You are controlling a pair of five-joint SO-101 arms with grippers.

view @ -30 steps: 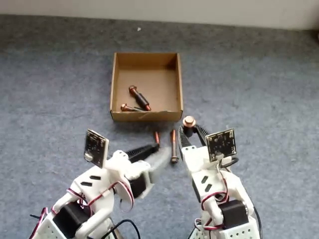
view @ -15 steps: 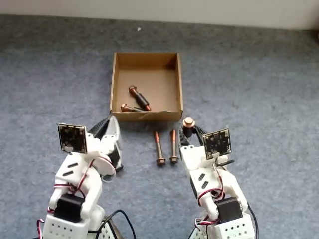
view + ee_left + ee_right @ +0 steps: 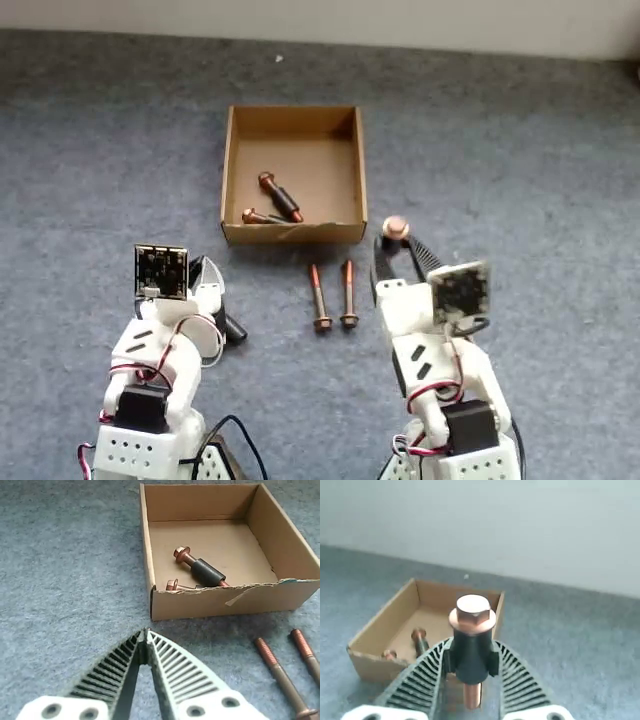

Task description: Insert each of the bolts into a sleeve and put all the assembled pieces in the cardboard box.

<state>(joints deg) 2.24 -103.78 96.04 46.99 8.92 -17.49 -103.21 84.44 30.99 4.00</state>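
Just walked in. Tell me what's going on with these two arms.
The right gripper is shut on a black sleeve with a bolt standing in it. It holds the piece upright just outside the cardboard box, near its front right corner. The left gripper is shut and empty, short of the box's front left corner. Two assembled pieces lie in the box, and two bare bolts lie on the carpet in front of it.
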